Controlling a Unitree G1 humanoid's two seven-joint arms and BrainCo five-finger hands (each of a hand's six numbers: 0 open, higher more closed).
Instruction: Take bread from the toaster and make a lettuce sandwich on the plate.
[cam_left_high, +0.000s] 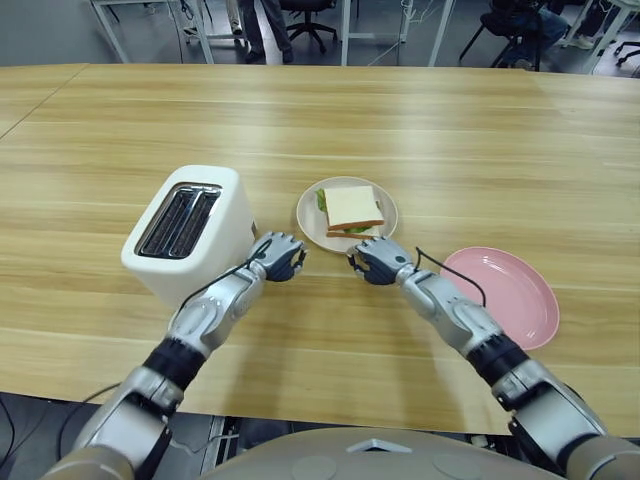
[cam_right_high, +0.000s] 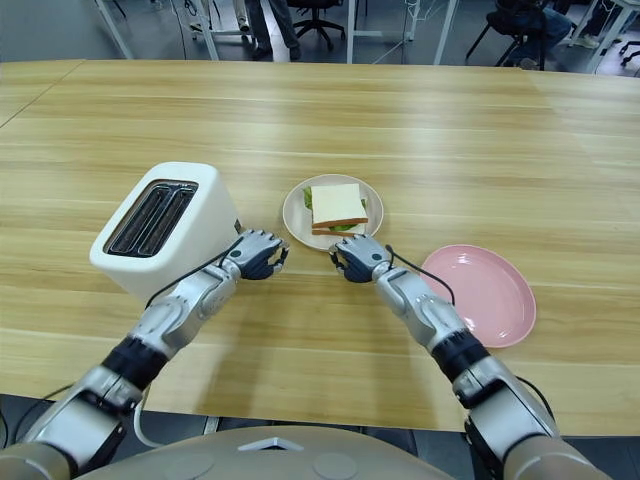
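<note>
Right hand is resting curled and empty, left hand likewise. You're seeing the sandwich sitting on the plate just beyond them; toaster beside the left hand, slots seemingly empty. Task is looking finished.

Bright, even overhead light covers the pale wooden tabletop, with a soft broad sheen beyond the left robot hand and right robot hand. Left of the left robot hand, the white boxy toaster casts a faint soft-edged shadow.
</note>
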